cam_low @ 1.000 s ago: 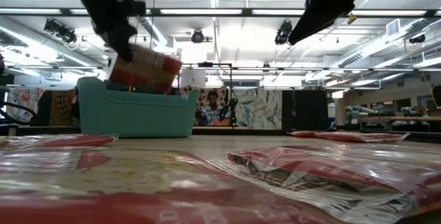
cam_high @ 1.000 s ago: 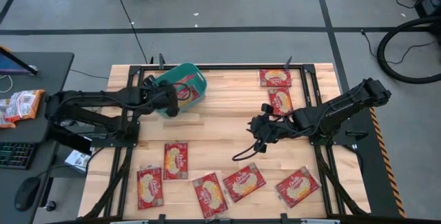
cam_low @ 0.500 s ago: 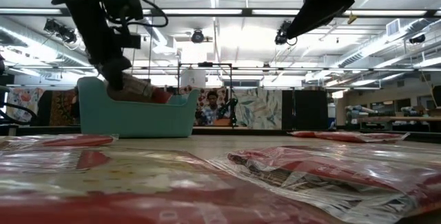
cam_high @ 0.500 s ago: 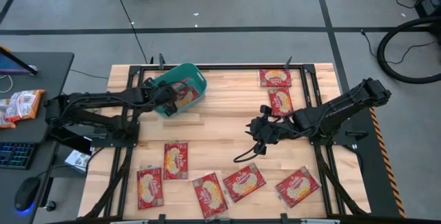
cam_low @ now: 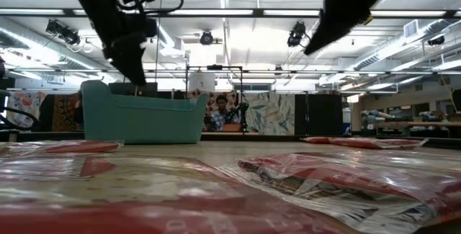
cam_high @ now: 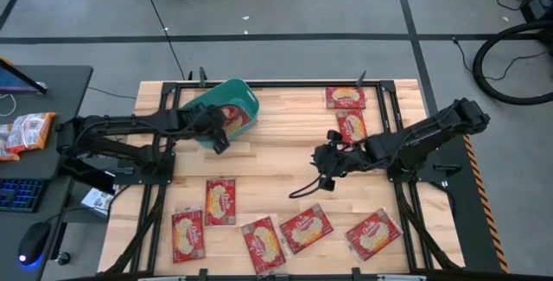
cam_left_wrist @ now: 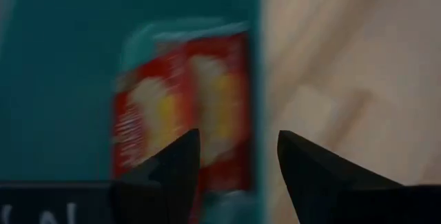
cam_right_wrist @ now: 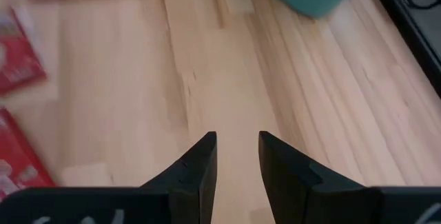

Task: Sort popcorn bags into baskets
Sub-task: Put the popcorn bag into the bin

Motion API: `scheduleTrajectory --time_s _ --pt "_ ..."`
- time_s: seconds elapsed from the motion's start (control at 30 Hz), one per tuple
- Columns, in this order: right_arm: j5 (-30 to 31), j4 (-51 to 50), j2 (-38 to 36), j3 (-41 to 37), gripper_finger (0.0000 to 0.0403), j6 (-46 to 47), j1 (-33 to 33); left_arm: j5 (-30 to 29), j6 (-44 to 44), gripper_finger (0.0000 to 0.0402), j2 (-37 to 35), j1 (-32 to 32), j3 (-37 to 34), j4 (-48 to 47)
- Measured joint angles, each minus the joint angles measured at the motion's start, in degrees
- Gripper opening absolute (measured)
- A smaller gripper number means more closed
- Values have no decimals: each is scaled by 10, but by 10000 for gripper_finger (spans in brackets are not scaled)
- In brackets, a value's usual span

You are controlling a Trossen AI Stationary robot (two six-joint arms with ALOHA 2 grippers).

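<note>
The teal basket (cam_high: 206, 102) stands at the table's far left and holds two red popcorn bags (cam_high: 236, 118) lying against its right wall (cam_left_wrist: 256, 79). In the left wrist view those bags show inside the tub. My left gripper (cam_high: 220, 143) hangs open just above the basket's near right corner, touching nothing. My right gripper (cam_high: 323, 175) hovers open over bare wood at mid-table. Two bags (cam_high: 345, 98) (cam_high: 352, 127) lie flat at the far right. Several more (cam_high: 220, 201) (cam_high: 306, 228) lie along the near edge.
A black cable (cam_high: 302, 193) droops from the right gripper toward the near bags. Bare wood (cam_right_wrist: 227, 58) lies between the basket and the right arm. A desk with a keyboard and more packets (cam_high: 26, 132) stands left of the table.
My left gripper has lowered the bag it carried into the basket, opened and let go. It has then risen a little and drawn back toward the near right corner of the tub. The bag has sunk from above the rim to lie inside.
</note>
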Motion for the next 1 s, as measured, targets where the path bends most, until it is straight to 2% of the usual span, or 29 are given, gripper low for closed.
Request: scheduleTrajectory --time_s 0.2,0.47,0.7,0.9,1.0 --pt "-2 12 0 -40 113 29 -33 17 0 193 0 -33 0 76" --pt "-121 58 0 -72 113 -31 -60 48 71 192 0 -72 0 142" --pt "-214 167 0 -111 113 -130 -22 53 101 192 0 -95 0 164" --pt "-207 165 0 -112 113 -132 18 52 101 192 0 -104 0 176" --pt "-180 163 6 -112 113 -129 35 52 105 192 0 -108 0 188"
